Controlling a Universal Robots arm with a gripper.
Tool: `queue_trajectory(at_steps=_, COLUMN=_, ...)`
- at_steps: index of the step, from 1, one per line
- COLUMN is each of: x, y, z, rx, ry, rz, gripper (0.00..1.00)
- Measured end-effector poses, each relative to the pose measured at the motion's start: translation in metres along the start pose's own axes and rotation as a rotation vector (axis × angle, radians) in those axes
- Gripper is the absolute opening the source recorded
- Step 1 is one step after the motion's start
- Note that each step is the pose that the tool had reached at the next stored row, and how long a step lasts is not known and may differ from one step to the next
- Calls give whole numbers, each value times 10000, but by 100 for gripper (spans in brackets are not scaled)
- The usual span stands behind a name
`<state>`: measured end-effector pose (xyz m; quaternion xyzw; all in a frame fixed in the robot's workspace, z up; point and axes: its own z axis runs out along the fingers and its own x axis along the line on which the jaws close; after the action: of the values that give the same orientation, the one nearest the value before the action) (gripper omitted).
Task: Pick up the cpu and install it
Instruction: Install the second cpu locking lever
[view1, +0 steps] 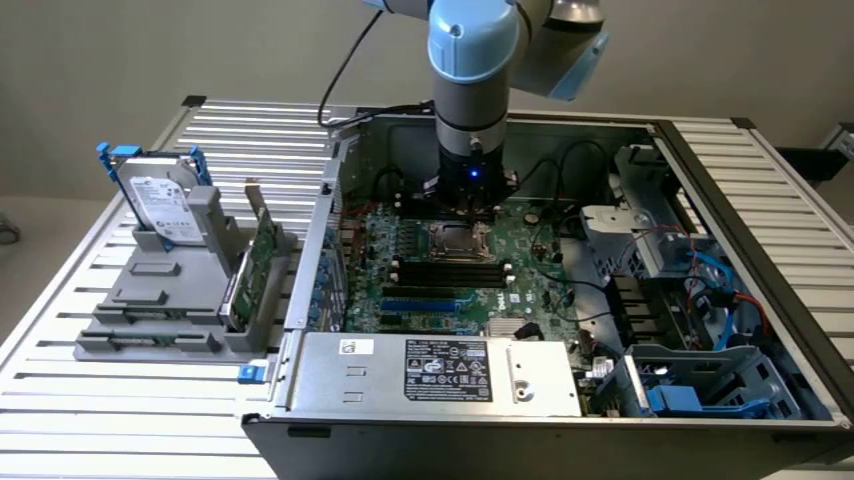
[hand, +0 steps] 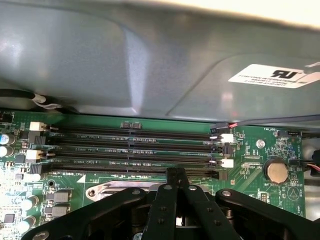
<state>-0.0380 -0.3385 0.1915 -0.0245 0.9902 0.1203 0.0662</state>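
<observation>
Roughly: black two-finger claw (view1: 467, 208) on the blue-and-grey arm, parked low inside the open dark metal computer case (view1: 747, 180), just above and slightly behind the square metal-framed socket (view1: 430, 240) on the green motherboard. Fingers pressed together, tips touching in the wrist view (hand: 177, 172), nothing visible pinched between them. Reads as closed on nothing.

Small flat square cpu (view1: 455, 241): probably the pale silvery patch inside the socket frame, directly below the claw. Too small to confirm, and cannot tell if fully seated or just lying there. Socket frame edge (hand: 112, 189) visible right behind the fingertips, touching or apart cannot tell.

Long black memory slots (hand: 135, 150) just beside the socket, on the side facing the exterior camera. Big silver rectangular hard drive (view1: 163, 205) with white label and blue bracket standing in the grey plastic holder (view1: 147, 300), well apart from the socket, outside the case on the exterior view's left.

Progress, as a judgement: pick-up likely done, chip likely at the socket, seating and latch state unconfirmed. Otherwise nothing grasped yet.
</observation>
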Motion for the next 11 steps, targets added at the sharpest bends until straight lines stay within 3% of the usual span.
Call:
queue_trajectory(at_steps=6, x=-6, y=-1, z=0, rx=-38, ry=44, rz=16, gripper=11)
queue_trajectory(at_steps=11, x=-7, y=-1, z=1, rx=-128, ry=65, rz=34, gripper=11)
